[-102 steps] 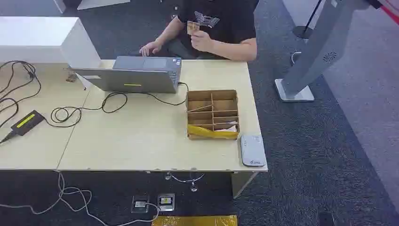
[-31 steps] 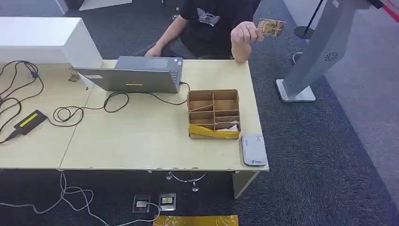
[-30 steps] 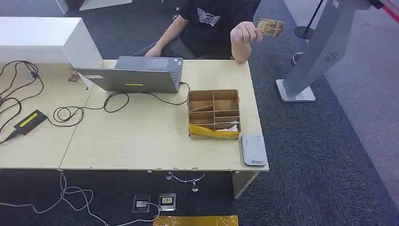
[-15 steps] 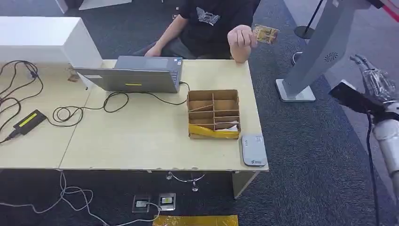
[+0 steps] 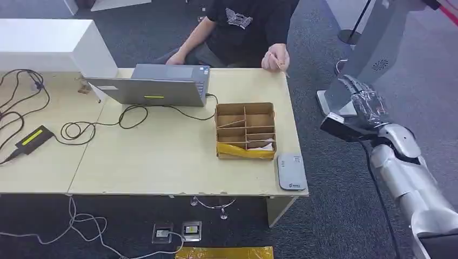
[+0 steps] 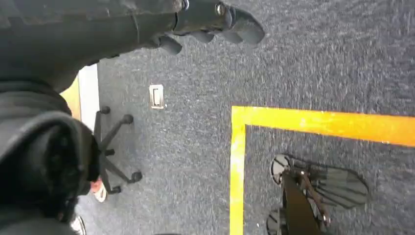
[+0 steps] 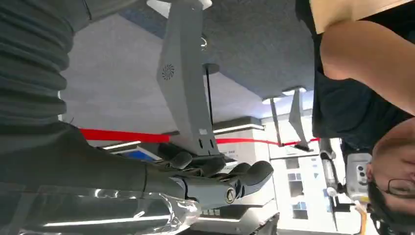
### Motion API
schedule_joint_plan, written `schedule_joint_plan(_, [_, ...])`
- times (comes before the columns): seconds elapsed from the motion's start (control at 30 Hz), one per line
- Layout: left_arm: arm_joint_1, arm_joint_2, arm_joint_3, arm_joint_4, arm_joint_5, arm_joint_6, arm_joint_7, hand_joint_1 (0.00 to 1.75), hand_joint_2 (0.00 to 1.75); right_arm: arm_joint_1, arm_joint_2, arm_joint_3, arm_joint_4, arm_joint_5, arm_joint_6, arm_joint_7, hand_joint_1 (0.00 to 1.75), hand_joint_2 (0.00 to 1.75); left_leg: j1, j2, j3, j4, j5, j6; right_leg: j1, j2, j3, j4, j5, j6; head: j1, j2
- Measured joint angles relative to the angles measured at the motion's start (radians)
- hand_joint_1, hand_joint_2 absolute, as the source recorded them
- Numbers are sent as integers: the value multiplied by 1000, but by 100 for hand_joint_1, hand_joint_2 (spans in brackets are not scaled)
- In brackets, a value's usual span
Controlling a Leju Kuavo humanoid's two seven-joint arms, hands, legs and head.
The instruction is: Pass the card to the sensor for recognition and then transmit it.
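A person behind the table pinches the card (image 5: 281,68), which is turned edge-on and looks like a thin sliver over the table's far right corner. My right hand (image 5: 365,101) hovers beyond the table's right edge, level with that corner, fingers apart and holding nothing. It lies apart from the card. The right wrist view has the same hand (image 7: 215,179) stretched out bare, with the person's forearm (image 7: 367,63) beyond it. The grey card sensor (image 5: 291,171) lies flat at the table's front right corner. My left hand (image 6: 215,19) hangs over the carpet with nothing in it.
A cardboard divider box (image 5: 244,130) stands just behind the sensor. A laptop (image 5: 156,85) and cables (image 5: 97,127) occupy the table's far left half. A grey floor stand (image 5: 367,54) rises right behind my right hand. An office chair base (image 6: 115,152) stands on the carpet near my left hand.
My right arm has come up and moved left toward the table's far right corner. The person has lowered the card and turned it edge-on.
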Motion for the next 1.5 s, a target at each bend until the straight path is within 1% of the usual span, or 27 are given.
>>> schedule_joint_plan(0.1, [1,-1,-1,0,-6,-3,-3,0,0,7,25,17,17,9,-39,-9,0,175,0,0,0,0,0,0,0,0,0,0,0,0,0,0])
schedule_joint_plan(0.27, [2,-2,-2,0,-7,3,-3,0,0,10,56,34,33,12,-44,-20,0,175,0,0,0,0,0,0,0,0,0,0,0,0,0,0])
schedule_joint_plan(0.4, [2,-5,-3,0,-6,11,-3,0,0,10,81,41,42,5,-34,-31,0,175,0,0,0,0,0,0,0,0,0,0,0,0,0,0])
schedule_joint_plan(0.6, [2,-8,-5,0,-4,3,-10,0,0,2,101,44,47,-3,4,-35,0,175,0,0,0,0,0,0,0,0,0,0,0,0,0,0])
schedule_joint_plan(0.63, [2,-8,-6,0,-4,-4,-13,0,0,1,102,45,47,-1,4,-31,5,175,0,0,0,0,0,0,0,0,0,0,0,0,0,0])
schedule_joint_plan(0.67, [2,-8,-6,0,-4,-5,-16,0,0,1,103,45,47,0,3,-29,175,175,0,0,0,0,0,0,0,0,0,0,0,0,0,0])
schedule_joint_plan(0.87, [3,-7,-10,0,-12,-12,-32,0,0,1,106,45,46,0,2,-21,175,175,0,0,0,0,0,0,0,0,0,0,0,0,0,0])
schedule_joint_plan(1.03, [3,-3,-19,0,-19,-25,-38,0,0,1,106,46,44,24,-16,-19,175,175,0,0,0,0,0,0,0,0,0,0,0,0,0,0])
schedule_joint_plan(1.17, [3,-2,-23,0,-19,-25,-38,0,0,0,104,46,37,26,-8,-17,175,175,0,0,0,0,0,0,0,0,0,0,0,0,0,0])
schedule_joint_plan(1.37, [3,3,-25,0,-24,-33,-46,0,0,2,90,48,-2,34,21,33,175,175,0,0,0,0,0,0,0,0,0,0,0,0,0,0])
schedule_joint_plan(1.5, [4,6,-26,0,-28,-42,-47,0,0,9,77,51,-20,37,20,42,175,175,0,1,0,0,0,0,0,1,0,0,0,0,0,0])
